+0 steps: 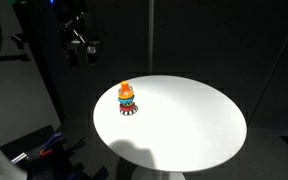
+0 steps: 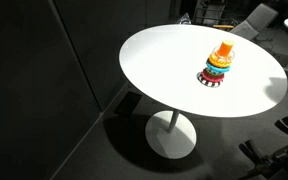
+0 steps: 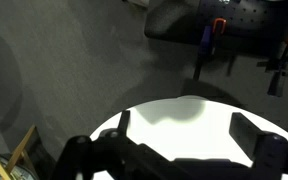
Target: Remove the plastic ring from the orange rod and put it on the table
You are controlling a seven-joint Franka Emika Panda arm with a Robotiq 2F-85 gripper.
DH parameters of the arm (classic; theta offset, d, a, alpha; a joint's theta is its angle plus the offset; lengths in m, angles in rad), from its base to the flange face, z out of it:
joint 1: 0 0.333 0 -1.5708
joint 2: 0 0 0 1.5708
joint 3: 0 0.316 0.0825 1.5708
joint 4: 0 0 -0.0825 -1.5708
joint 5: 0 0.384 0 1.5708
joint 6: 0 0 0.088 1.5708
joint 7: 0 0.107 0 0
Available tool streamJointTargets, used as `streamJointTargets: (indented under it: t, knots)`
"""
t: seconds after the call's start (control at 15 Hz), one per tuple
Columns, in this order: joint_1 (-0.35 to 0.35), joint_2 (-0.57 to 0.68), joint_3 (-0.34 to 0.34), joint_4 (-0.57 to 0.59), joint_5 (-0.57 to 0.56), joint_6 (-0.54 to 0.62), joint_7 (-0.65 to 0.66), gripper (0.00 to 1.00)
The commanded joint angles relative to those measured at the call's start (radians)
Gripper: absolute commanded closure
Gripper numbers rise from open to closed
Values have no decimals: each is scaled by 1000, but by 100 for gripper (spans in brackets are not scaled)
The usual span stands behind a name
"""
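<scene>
Rod: the short upright orange plastic rod (image 1: 125,87) (image 2: 224,47) of a small ring-stacking toy stands on the bench, and its rounded tip shows above the rings in both exterior views.
Rings: the coloured plastic rings (image 2: 219,63) sit stacked around the rod, all threaded on it (the bands blur together; green, yellow and blue can be made out).
Base: a round black-and-white striped base (image 2: 213,78) lies flat on the bench directly beneath the rod.
Bench: the large round white-topped bench (image 1: 194,125) carries the rod, which stands well inside its rim.
Gripper: the dark Robotiq gripper (image 1: 82,48) hangs in the air well apart from the rod. In an exterior view it is higher than the rod's tip and out beyond the bench's rim, and it touches nothing.
Fingers: in the wrist view the two dark fingers (image 3: 254,135) are spread wide apart, with white bench top showing between them. They are released and grasp nothing (the rod does not appear in that view).
Pedestal: a white round pedestal foot (image 2: 171,138) stands on the dark floor under the bench, lower than the rod.
</scene>
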Motion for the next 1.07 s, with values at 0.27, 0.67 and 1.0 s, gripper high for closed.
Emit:
streamJointTargets:
  t: [0.27,0.67,1.0]
  knots:
    - [28,-2,-21,5,-12,-8,13,0]
    - [37,38,-22,8,9,120,97,0]
    - [45,114,-34,26,71,256,124,0]
